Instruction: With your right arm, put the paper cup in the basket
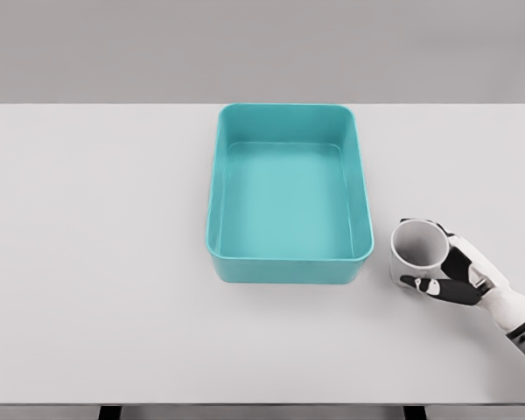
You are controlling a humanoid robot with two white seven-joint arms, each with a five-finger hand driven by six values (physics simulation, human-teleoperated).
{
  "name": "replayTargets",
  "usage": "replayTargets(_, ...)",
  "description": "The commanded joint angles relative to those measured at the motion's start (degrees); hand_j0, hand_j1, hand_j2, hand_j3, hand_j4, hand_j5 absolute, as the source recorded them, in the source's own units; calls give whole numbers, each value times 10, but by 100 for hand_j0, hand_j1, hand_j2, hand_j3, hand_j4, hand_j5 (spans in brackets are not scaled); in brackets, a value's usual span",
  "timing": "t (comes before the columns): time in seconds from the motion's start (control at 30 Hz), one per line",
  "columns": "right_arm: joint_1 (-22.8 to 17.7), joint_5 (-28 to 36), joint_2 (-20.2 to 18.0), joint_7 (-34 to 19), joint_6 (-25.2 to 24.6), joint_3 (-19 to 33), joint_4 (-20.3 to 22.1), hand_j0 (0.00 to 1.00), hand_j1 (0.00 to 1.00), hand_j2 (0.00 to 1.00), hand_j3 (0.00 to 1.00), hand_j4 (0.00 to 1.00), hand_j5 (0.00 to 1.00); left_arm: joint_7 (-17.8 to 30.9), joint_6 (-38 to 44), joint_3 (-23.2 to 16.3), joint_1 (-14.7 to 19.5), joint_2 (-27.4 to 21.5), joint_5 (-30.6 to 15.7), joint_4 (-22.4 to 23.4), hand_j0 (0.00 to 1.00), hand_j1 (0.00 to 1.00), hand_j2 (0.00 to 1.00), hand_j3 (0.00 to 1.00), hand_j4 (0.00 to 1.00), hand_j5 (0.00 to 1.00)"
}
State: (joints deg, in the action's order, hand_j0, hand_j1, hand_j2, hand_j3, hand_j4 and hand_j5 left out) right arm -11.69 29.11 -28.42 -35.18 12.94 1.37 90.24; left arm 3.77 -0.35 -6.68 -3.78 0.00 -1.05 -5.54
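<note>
White, matte and flat, the surface (pixel 96 262) fills most of the head view, rectangular, its far edge meeting a plain grey backdrop and its near edge running along the bottom of the frame. Teal basket (pixel 287 267) next in size: a smooth, plastic-looking rectangular tub with rounded corners, solid walls and a slightly flared rim, sitting at centre with its long axis running away from the camera; interior floor visible, nothing lying in it. Right hand (pixel 459 271) enters from the lower right corner, white shell segments with black joints, forearm cut off by the frame edge. Its fingers (pixel 429 284) are curled around the paper cup, one reaching across the near side of the wall, others showing at the far rim, so the hand is closed on the cup. Paper cup (pixel 418 249) is the smallest item: pale grey-white, round, thin-walled, standing upright on the surface with its open mouth pointing up, long axis vertical, dim grey interior visible. It stands just beside the basket's near right corner, outside it, not touching the rim. No writing, logo or label readable on cup, basket or hand.
</note>
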Motion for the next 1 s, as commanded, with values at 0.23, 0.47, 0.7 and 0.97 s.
replayTargets(0.23,1,-17,-3,2,-5,25,5,61,61,61,61,61,61,0,0,0,-1,0,0,0,100,100,100,100,100,100)
replayTargets(0.47,22,-17,-4,2,-5,35,5,59,59,59,59,59,59,0,0,0,-1,0,0,0,100,100,100,100,100,100)
replayTargets(0.7,56,-18,-4,2,-6,35,3,59,59,59,59,59,59,0,0,0,-1,0,0,0,100,100,100,100,100,100)
replayTargets(0.97,93,-23,-3,2,-8,40,-4,59,59,59,59,59,59,1,0,0,-1,0,0,0,100,100,100,100,100,100)
